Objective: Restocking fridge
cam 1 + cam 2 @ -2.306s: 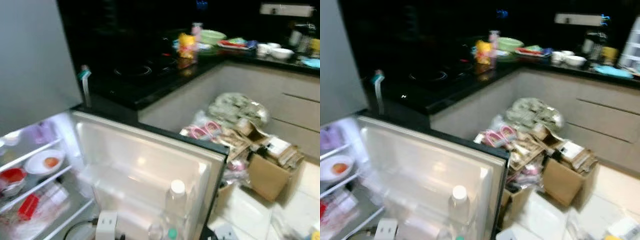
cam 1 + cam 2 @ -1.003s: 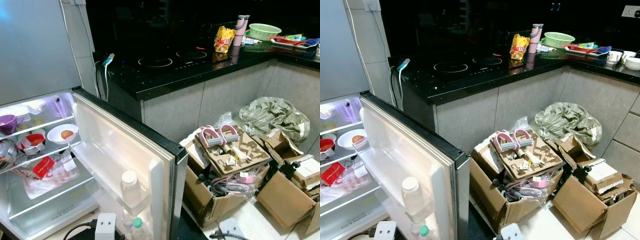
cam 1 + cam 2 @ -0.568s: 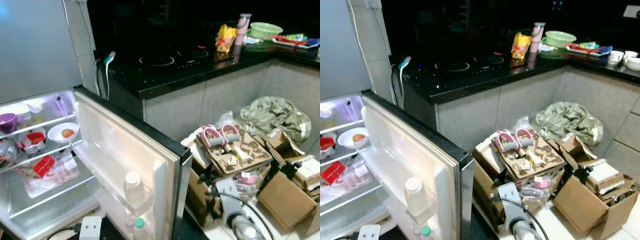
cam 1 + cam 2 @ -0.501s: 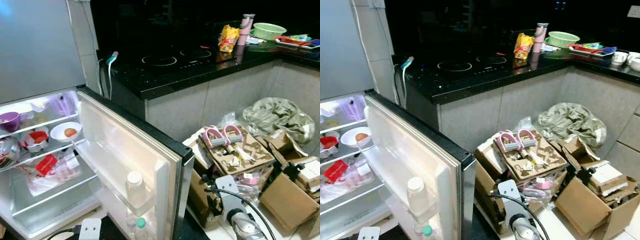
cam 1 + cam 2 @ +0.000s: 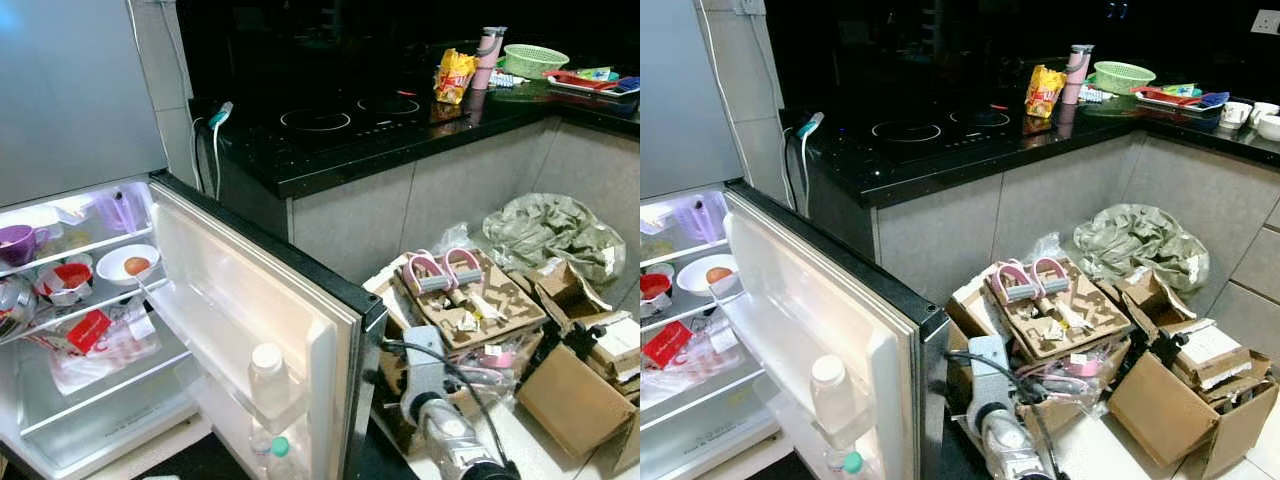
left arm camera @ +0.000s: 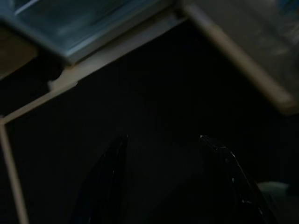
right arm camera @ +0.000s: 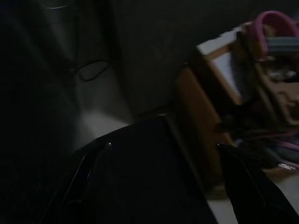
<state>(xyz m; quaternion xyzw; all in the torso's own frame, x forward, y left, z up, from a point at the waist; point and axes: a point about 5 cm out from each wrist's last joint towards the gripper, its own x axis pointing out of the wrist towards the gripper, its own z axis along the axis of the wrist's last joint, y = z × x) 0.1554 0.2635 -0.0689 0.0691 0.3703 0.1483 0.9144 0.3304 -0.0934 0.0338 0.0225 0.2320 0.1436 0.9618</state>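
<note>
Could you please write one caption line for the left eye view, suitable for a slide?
Open fridge door with a bottle in its shelf, beside a black counter and cardboard boxes on the floor.

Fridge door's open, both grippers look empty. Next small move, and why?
Probably push the fridge door shut with the right gripper. The fridge door is still open, and the right gripper and left gripper are open and hold nothing.
</note>
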